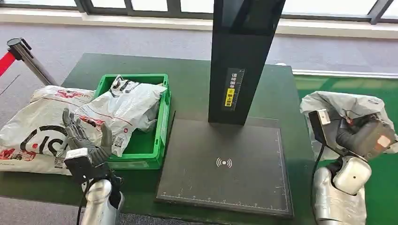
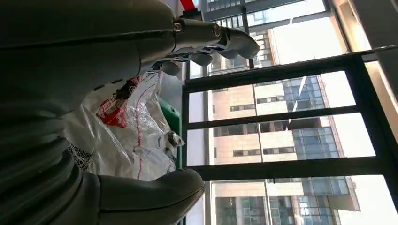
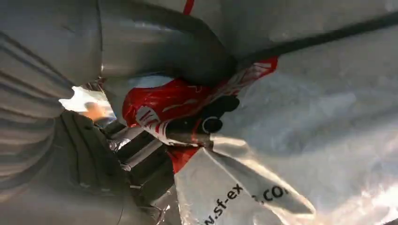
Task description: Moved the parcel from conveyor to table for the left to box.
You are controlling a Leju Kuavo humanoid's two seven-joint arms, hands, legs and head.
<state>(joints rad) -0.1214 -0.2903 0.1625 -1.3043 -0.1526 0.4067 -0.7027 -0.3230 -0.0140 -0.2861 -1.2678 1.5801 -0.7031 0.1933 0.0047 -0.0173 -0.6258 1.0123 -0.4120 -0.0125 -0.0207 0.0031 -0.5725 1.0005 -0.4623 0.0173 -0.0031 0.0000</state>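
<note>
1. Landmark: the black scanner post (image 1: 244,56) stands on a dark pad (image 1: 225,164) in the middle of the green counter (image 1: 187,89).
2. Right of the post, past the counter's edge, the right hand (image 1: 363,136) grasps a grey parcel (image 1: 347,105) held above a green surface (the conveyor). In the head view the arm covers most of the fingers.
3. The right wrist view supplies what the head view hides: dark fingertips (image 3: 213,117) and the thick thumb are clenched on a fold of the parcel (image 3: 305,117) at its red print; part of a web address is legible on the film.
4. Left of the post sits a green crate (image 1: 162,126) holding a white bag (image 1: 126,105). A larger white bag (image 1: 33,126) lies left of the crate, cut off by the frame edge.
5. The left hand (image 1: 82,140) is raised in front of the crate, fingers spread, grasping nothing.
6. The left wrist view shows that hand (image 2: 206,40) released, with the bag (image 2: 126,131) behind it and windows beyond.
</note>
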